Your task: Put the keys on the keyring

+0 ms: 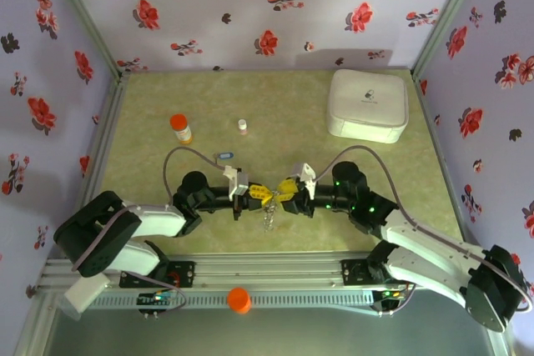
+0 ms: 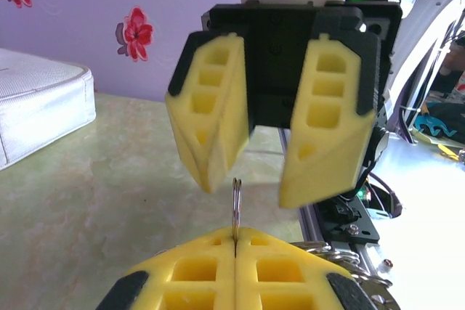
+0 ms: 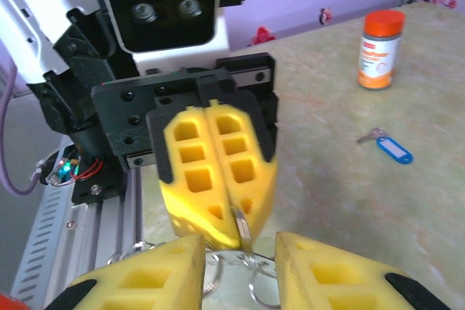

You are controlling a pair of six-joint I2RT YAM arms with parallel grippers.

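The left end effector (image 2: pixel 236 255) is clamped on the keyring (image 2: pixel 236 205), which stands edge-on from its tips. The right end effector (image 2: pixel 251 183) faces it, fingers parted either side of the ring's top. A blue-tagged key (image 3: pixel 389 149) lies well apart on the surface (image 3: pixel 327 179).

One camera looks down from above and behind my bases over the whole tabletop (image 1: pixel 250 97). Each wrist camera sits close behind its own gripper and faces the other: my left gripper (image 2: pixel 236 236), my right gripper (image 2: pixel 251 192). Both close views share the keyring (image 2: pixel 236 205) between them.
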